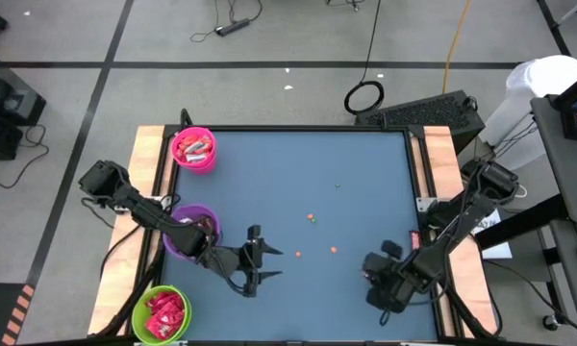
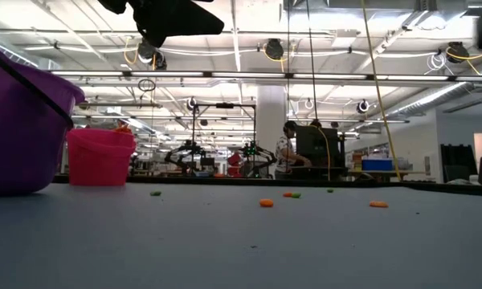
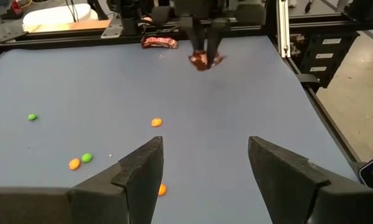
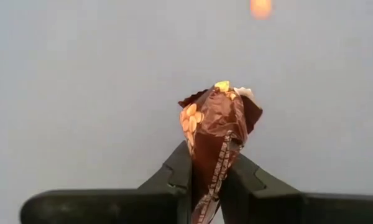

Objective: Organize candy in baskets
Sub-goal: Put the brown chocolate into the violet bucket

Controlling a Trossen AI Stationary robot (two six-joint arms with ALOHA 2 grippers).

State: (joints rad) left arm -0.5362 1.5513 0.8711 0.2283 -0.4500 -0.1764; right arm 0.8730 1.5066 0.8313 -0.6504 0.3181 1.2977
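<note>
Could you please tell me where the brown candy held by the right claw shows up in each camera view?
High view: hidden under the right claw.
Low view: not in it.
Left wrist view: brown candy far off, pinched.
Right wrist view: centre.
Shared landmark: blue table.

Dark fingers [image 4: 180, 171] pinch a dark brown candy [image 4: 214, 134], tan print on wrapper. Beyond the fingertips: orange speck [image 4: 260, 7] on grey-blue table [image 4: 81, 81]. Baskets: pink [image 1: 193, 149], purple [image 1: 191, 231], lime green [image 1: 160, 314]; red wrappers in pink and green.
</note>
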